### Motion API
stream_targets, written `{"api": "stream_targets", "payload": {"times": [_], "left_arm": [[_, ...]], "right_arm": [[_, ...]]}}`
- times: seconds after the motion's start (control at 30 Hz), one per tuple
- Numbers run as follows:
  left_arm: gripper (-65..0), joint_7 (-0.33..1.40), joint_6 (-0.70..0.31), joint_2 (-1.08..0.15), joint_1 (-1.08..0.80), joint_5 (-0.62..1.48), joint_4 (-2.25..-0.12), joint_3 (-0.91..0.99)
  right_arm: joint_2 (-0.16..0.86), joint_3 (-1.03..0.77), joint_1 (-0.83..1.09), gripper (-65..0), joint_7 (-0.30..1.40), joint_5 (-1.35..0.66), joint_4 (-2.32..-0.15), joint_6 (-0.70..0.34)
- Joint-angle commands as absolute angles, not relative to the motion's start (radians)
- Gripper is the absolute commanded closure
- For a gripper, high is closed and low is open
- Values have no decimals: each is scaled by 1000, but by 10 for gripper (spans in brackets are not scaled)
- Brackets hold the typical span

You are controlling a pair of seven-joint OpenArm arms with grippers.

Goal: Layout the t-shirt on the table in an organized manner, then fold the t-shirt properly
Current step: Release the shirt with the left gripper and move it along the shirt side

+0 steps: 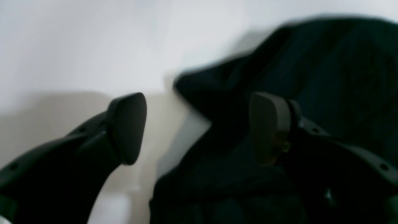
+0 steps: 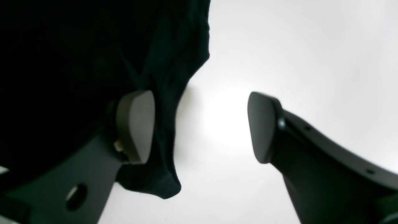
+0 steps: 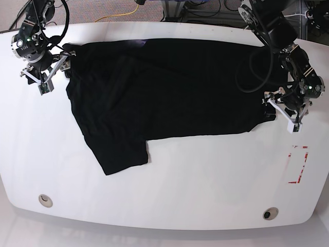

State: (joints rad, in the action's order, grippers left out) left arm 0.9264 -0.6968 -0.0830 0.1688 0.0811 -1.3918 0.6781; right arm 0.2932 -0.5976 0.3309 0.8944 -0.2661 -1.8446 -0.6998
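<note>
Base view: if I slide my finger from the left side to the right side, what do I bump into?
Right gripper → t-shirt → left gripper → red outline mark on the table.

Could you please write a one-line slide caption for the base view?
Black t-shirt spread across the white table, with an open gripper at each side edge, left and right.
</note>
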Motion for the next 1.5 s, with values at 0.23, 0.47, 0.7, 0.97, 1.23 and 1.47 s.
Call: {"api": "stream_targets", "payload": {"times": [0.23,0.47,0.7,0.97,1.23,1.47], "left_arm": [[-478,843,-698,-91,193,102,-1362,707],[-478,816,-698,-90,193,101,-1334,699],[-478,788,-698,-88,245,102,-1245,707],[-478,779,-698,-88,254,102,-1213,707],[-460,779,-698,-87,255,105,-1211,704],[-283,779,-698,-87,255,105,-1211,699]], "right_arm": [[285,-604,329,-445,877,-275,-1860,-698],[283,-604,332,-445,877,-275,-1860,-698],[283,-604,332,-445,877,-275,-1860,-698],[283,-604,332,-445,877,-275,-1860,-698],[283,-604,332,-445,877,-275,-1860,-698],[283,-604,332,-445,877,-275,-1860,-698]]}}
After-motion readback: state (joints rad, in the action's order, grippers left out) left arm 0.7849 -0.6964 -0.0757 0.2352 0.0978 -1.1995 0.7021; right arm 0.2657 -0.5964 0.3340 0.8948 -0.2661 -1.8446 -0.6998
